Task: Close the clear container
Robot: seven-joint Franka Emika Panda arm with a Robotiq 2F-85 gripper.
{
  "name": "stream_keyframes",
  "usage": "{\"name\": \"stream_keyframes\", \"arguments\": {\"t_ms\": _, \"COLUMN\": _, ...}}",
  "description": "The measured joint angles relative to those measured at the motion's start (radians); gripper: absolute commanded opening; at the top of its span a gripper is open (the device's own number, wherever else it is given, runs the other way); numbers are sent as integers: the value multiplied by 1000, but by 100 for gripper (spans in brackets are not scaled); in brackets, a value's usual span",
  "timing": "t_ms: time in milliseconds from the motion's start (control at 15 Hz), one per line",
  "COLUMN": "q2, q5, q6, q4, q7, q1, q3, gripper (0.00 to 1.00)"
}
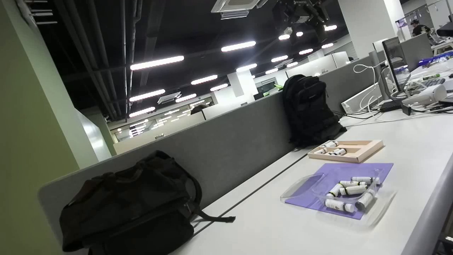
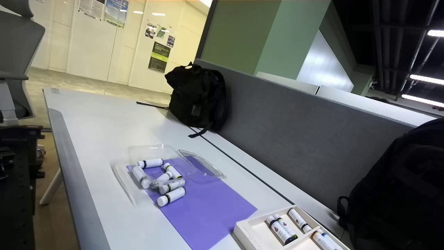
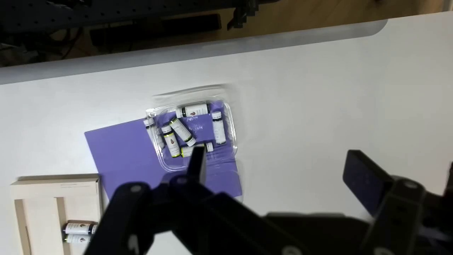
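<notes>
This is an open-plan office, by the look of it. The long white table (image 1: 417,141) has a grey partition (image 1: 244,131) down one side, with a monitor (image 1: 396,65) and keyboard (image 1: 433,82) farther along. There's an office chair (image 2: 17,52) near the edge, posters (image 2: 116,12) on the pale wall (image 2: 90,45), and strip lights (image 1: 157,62) under a dark ceiling (image 1: 191,24).
</notes>
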Motion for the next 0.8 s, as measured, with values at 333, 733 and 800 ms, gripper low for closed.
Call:
{"name": "stream_keyframes", "arguments": {"t_ms": 333, "q2": 64, "q5": 1, "q6": 76, "q4": 0, "q7": -158, "q1": -21, "q3": -63, "gripper": 100}}
{"name": "stream_keyframes", "arguments": {"t_ms": 733, "q2": 362, "q5": 59, "q6": 184, "q4": 38, "q7": -383, "q1": -120, "q3": -266, "gripper": 100}}
{"name": "stream_keyframes", "arguments": {"t_ms": 800, "q2": 423, "q5": 78, "q6": 195, "q4": 58, "q7": -397, "q1": -141, "q3": -291, "gripper": 100}}
